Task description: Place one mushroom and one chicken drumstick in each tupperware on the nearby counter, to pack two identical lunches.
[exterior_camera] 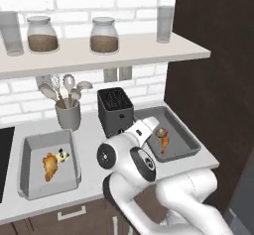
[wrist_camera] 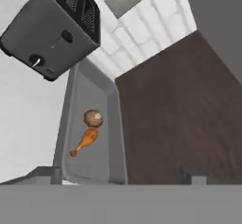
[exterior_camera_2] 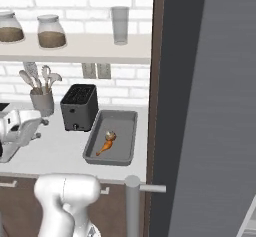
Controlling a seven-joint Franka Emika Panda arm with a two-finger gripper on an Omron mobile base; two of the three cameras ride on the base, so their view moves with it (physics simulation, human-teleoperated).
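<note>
The right tupperware (exterior_camera: 186,141) (exterior_camera_2: 125,126) (wrist_camera: 90,90) holds a brown-capped mushroom (exterior_camera: 161,132) (exterior_camera_2: 111,136) (wrist_camera: 93,118) and an orange chicken drumstick (exterior_camera: 163,143) (exterior_camera_2: 104,147) (wrist_camera: 83,142), close together. In the left tupperware (exterior_camera: 33,149) lie a golden drumstick (exterior_camera: 49,166) and a cream-white mushroom (exterior_camera: 62,155). Both trays rest on the light counter (exterior_camera: 92,135). My gripper (wrist_camera: 120,176) (exterior_camera: 153,128) hovers between the two trays, left of the right one. It is open, its tips wide apart with nothing between them.
A black toaster (exterior_camera: 115,110) (exterior_camera_2: 79,106) (wrist_camera: 52,34) stands between the trays at the back. A grey utensil holder (exterior_camera: 68,114) sits left of it. A shelf with jars (exterior_camera: 104,35) hangs overhead. A tall dark panel (exterior_camera: 213,80) bounds the counter's right end.
</note>
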